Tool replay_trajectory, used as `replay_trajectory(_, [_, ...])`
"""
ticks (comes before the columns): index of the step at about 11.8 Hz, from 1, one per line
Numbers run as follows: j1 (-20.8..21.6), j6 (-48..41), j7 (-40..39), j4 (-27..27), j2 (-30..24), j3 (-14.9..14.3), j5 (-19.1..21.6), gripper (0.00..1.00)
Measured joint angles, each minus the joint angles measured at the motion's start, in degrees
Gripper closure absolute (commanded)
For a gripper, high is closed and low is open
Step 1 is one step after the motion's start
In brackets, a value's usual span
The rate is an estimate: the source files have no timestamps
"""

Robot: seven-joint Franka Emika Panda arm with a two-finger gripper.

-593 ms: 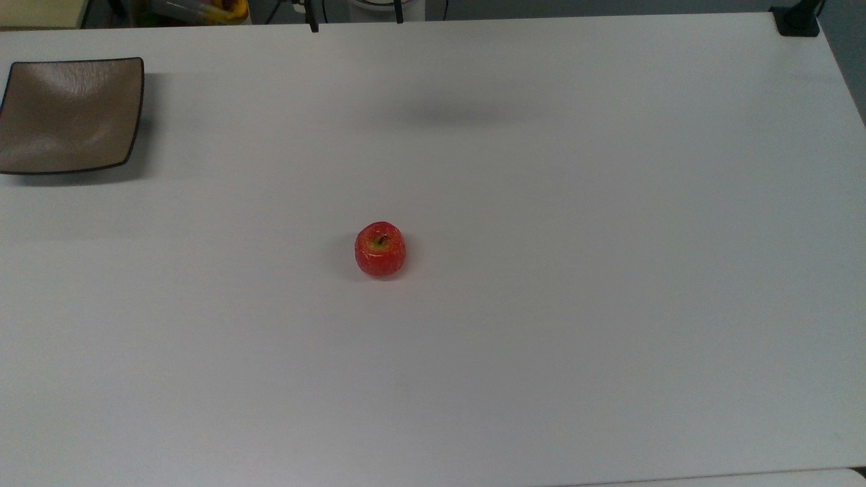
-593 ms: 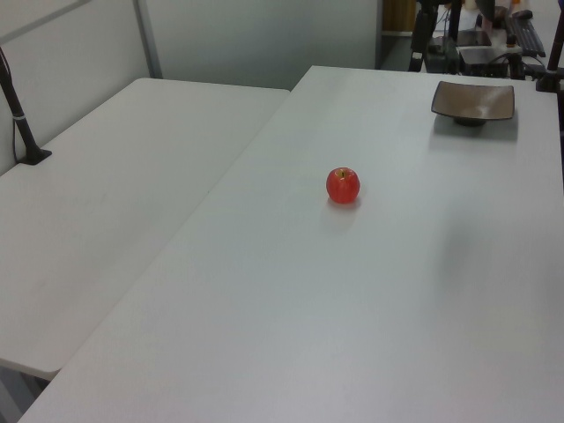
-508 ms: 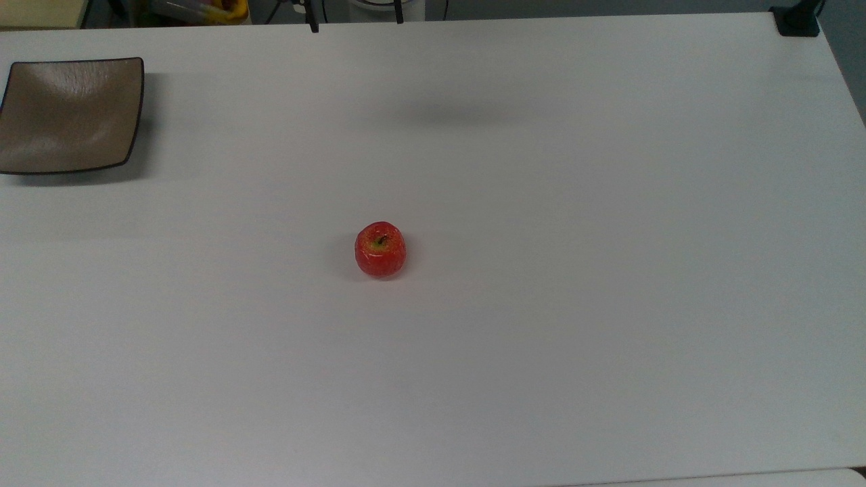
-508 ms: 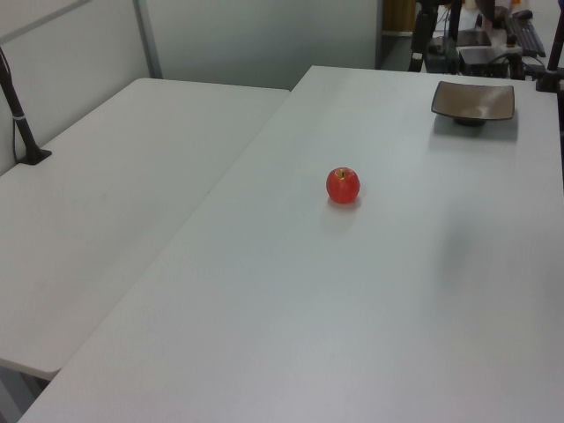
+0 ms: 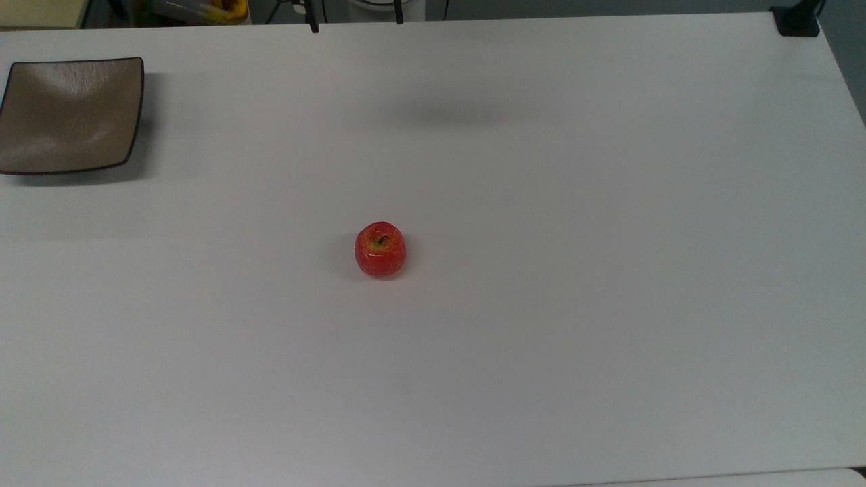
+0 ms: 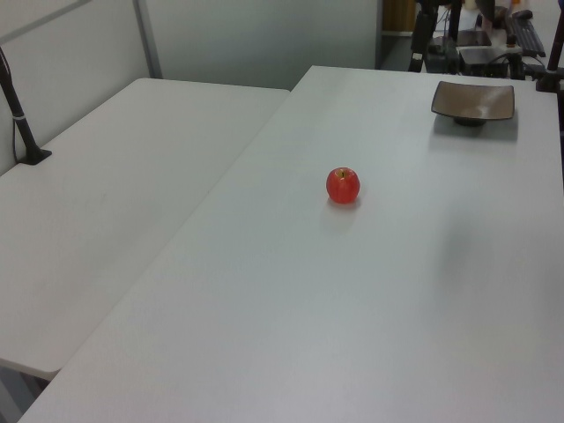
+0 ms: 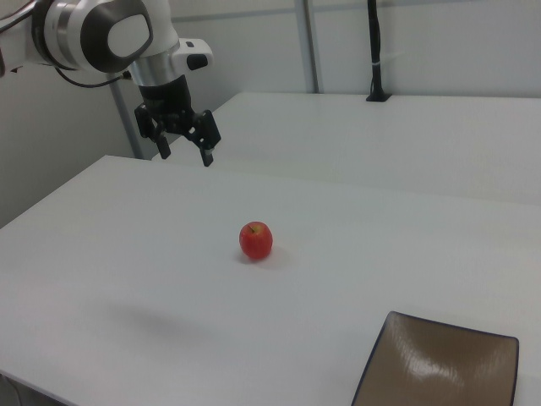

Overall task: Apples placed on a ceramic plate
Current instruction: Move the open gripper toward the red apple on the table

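Red apple (image 5: 380, 249) upright, taupe ceramic plate (image 7: 439, 370) cut off

Your arm (image 7: 101, 38) has a glossy white rounded shell with grey caps at its joints, and you can see a thin dark cable looping beneath it. A small white box with a dark spot juts from the wrist. Below that sits a black gripper (image 7: 184, 155): a blocky black body carrying 2 short black fingers (image 7: 206, 155) with squared-off tips.
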Motion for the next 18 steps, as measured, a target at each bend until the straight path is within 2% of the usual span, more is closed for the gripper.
replay_trajectory(8, [0.87, 0.35, -0.32, -0.32, 0.86, 0.07, 0.00, 0.00])
replay_trajectory(12, [0.91, 9.68, -0.32, 6.49, 9.78, 0.06, 0.00, 0.00])
replay_trajectory(15, [2.47, 15.80, -0.24, 7.60, 16.00, 0.08, 0.00, 0.00])
replay_trajectory(18, [3.36, 17.25, -0.19, 7.78, 20.31, 0.08, -0.05, 0.00])
